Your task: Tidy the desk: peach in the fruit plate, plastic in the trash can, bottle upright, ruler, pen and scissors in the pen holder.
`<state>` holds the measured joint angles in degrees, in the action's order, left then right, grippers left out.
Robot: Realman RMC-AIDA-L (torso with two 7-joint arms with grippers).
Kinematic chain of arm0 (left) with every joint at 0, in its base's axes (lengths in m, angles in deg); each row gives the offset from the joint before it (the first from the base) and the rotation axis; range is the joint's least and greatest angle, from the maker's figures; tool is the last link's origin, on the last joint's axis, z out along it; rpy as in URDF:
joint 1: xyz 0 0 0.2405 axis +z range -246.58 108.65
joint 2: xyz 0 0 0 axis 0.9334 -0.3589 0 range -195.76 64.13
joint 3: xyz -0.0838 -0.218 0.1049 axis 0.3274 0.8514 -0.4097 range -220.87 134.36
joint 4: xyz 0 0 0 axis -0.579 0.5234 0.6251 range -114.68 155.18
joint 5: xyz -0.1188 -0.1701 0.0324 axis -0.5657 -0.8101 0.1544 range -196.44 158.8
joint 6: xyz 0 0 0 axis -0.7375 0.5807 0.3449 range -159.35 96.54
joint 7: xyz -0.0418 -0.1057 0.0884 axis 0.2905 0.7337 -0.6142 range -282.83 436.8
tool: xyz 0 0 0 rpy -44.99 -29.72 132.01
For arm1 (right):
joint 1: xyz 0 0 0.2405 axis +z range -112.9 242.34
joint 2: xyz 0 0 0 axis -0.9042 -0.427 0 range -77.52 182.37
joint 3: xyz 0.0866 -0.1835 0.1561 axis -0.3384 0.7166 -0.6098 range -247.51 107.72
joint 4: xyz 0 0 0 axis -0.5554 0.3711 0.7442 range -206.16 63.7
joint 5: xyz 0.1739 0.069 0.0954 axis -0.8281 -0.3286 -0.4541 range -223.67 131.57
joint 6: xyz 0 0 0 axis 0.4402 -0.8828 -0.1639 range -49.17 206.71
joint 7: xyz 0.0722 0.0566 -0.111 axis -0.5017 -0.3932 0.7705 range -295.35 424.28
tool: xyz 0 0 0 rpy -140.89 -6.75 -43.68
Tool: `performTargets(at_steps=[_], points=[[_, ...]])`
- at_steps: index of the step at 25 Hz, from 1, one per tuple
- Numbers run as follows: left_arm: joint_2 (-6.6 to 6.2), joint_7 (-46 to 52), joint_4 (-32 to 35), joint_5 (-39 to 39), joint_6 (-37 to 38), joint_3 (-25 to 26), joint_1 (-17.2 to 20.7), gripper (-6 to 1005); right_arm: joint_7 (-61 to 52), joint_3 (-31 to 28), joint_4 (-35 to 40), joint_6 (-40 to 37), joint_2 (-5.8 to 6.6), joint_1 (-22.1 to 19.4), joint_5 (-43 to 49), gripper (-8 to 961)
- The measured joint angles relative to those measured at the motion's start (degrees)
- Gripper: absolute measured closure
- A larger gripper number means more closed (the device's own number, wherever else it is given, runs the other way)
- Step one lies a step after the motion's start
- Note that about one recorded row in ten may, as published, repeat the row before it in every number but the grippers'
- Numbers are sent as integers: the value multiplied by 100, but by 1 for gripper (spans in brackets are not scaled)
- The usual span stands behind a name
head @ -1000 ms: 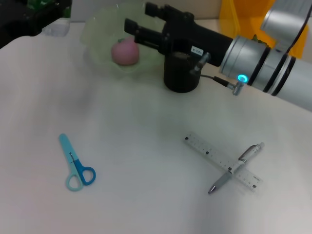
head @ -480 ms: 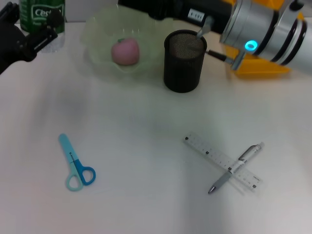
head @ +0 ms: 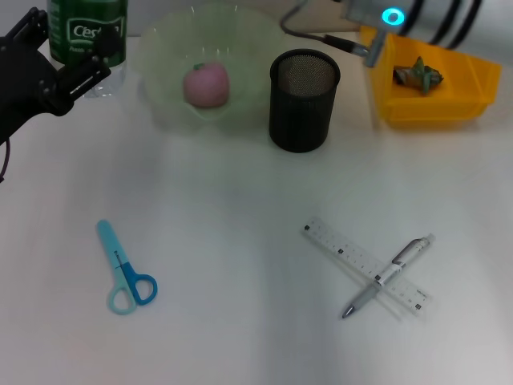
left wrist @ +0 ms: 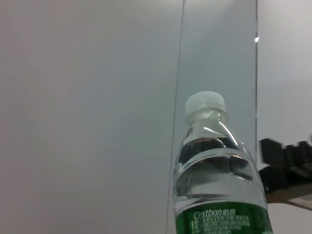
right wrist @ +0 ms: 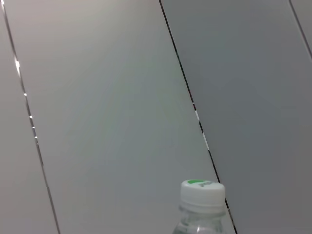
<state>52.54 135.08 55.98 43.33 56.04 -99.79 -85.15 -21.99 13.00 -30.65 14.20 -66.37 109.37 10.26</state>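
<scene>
Head view: bottle point(head: 86, 36) cropped at the top edge beside the left claw point(head: 68, 60), cap out of frame. Left claw's far side cut by the left edge. Right arm point(head: 405, 18) cropped at the top, its claw out of view. Both wrist views cut the bottle point(left wrist: 220, 185) at the bottom edge.

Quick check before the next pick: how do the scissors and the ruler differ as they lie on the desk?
The scissors are blue with loop handles and lie alone on the robot's left side; the ruler is a clear, flat strip on the right side. Nothing rests on the scissors, while a pen lies crosswise on top of the ruler. Both lie flat on the white desk, outside the black mesh pen holder.
</scene>
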Motion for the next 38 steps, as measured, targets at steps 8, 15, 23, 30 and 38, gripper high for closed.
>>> performTargets(at_steps=[8, 15, 23, 30, 38], points=[[4, -7, -235, -1, 119, -84, -95, 220, -19, 46, -42, 263, -64, 389, 13, 178], [-6, -22, -382, 6, 125, -90, -170, 220, -92, 213, -46, 328, -74, 515, -5, 192], [-19, -21, -382, 9, 132, -180, -184, 220, -121, 275, -15, 368, -85, 485, -20, 209], [-20, -23, -382, 9, 104, -182, -169, 221, -105, 280, 60, 349, -91, 377, -31, 299], [-23, -27, -494, 9, -35, -173, -136, 221, 143, 387, 89, 294, -91, 360, -31, 492]])
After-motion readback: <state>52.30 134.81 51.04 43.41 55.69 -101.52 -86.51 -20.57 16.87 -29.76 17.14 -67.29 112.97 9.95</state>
